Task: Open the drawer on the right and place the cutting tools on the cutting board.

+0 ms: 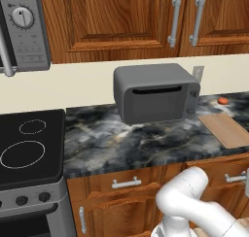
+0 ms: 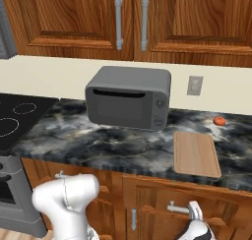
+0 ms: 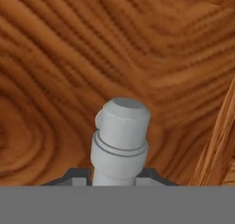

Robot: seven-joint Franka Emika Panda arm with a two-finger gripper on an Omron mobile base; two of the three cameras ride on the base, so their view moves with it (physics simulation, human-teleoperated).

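The arm bends low, its end effector (image 2: 196, 210) reaching forward.

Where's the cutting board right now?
The cutting board lies flat on the dark marble counter, right of the grey toaster oven, with the small red-orange round thing just behind it.

Before me the dark marbled counter (image 2: 98, 140) carries a grey toaster oven (image 2: 129, 97), the cutting board (image 2: 196, 154) and a small red-orange ball (image 2: 219, 121).
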